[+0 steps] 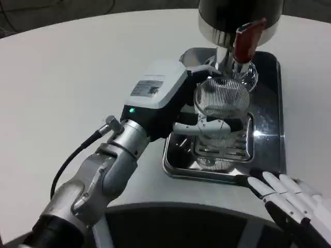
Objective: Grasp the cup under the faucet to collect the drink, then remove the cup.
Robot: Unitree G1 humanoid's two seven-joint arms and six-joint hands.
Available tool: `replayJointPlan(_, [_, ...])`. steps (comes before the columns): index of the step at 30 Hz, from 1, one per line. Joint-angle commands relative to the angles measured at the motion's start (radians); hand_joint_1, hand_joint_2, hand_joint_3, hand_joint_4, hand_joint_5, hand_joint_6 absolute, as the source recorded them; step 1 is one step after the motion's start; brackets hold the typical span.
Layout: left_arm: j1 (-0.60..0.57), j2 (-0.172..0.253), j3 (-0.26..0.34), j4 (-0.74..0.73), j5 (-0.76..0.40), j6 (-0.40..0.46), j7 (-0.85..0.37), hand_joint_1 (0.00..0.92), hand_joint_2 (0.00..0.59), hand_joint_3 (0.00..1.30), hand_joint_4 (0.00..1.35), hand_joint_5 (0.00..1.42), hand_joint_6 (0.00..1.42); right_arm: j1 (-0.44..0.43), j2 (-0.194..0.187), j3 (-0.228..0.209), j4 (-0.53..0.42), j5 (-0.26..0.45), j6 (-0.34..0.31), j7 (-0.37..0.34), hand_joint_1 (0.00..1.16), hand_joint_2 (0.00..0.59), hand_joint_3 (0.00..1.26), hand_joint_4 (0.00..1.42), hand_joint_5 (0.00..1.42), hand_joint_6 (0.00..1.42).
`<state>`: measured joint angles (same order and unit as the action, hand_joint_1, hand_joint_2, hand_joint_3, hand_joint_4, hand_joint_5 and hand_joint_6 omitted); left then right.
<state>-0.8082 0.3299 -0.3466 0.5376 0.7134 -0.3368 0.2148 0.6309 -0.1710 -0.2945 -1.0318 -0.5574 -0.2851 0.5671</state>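
Observation:
A clear ribbed glass cup (221,106) stands upright on the grille of a shiny metal drip tray (269,155), directly under the faucet (226,64) of a dark, silver-banded drink dispenser (239,18) with a red tap lever (245,40). My left hand (194,116) reaches in from the left and wraps its fingers around the cup's upper part, gripping it. My right hand (289,204) hovers above the table at the lower right, fingers spread, just in front of the tray's near edge and holding nothing.
The white round table (77,67) stretches to the left and behind. Its near edge curves across the bottom of the picture, with dark floor below. A black cable (77,155) runs along my left forearm.

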Motion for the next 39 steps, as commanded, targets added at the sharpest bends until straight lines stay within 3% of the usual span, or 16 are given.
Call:
replayJointPlan(1, [0.03,0.006,-0.003,-0.027,-0.002,0.003,-0.005,0.23,0.079,0.45,0.46,0.72,1.17,0.007,0.004,-0.006,-0.015,0.003,-0.011,0.019,0.3,0.415,0.07,0.0,0.0,0.0])
replayJointPlan(4, [0.033,0.009,-0.002,-0.038,0.002,0.006,-0.004,0.231,0.08,0.45,0.46,0.7,1.17,0.009,0.006,-0.007,-0.015,0.005,-0.004,0.022,0.3,0.415,0.07,0.0,0.0,0.0])
replayJointPlan(7, [0.036,0.013,0.002,-0.046,0.002,0.006,0.0,0.224,0.07,0.43,0.37,0.61,1.07,0.005,0.005,-0.012,-0.015,0.008,0.0,0.021,0.3,0.415,0.07,0.0,0.0,0.0])
replayJointPlan(23, [0.062,0.026,0.022,-0.083,-0.025,-0.006,-0.021,0.171,0.075,0.33,0.24,0.55,1.02,-0.013,0.004,-0.005,-0.015,0.005,0.03,0.029,0.3,0.42,0.08,0.0,0.0,0.0])
replayJointPlan(26, [0.07,0.024,0.029,-0.085,-0.041,-0.018,-0.016,0.175,0.076,0.32,0.23,0.53,0.92,-0.015,0.002,-0.006,-0.015,0.007,0.035,0.033,0.3,0.421,0.09,0.0,0.0,0.0])
replayJointPlan(33, [0.111,0.031,0.058,-0.134,-0.062,-0.041,0.014,0.177,0.079,0.32,0.22,0.53,0.96,-0.009,0.006,-0.004,-0.015,0.008,0.036,0.033,0.3,0.421,0.1,0.0,0.0,0.0])
replayJointPlan(39, [0.159,0.047,0.099,-0.196,-0.087,-0.067,0.018,0.18,0.081,0.34,0.24,0.54,0.83,-0.011,0.004,-0.001,-0.015,0.01,0.046,0.035,0.3,0.421,0.1,0.0,0.0,0.0])
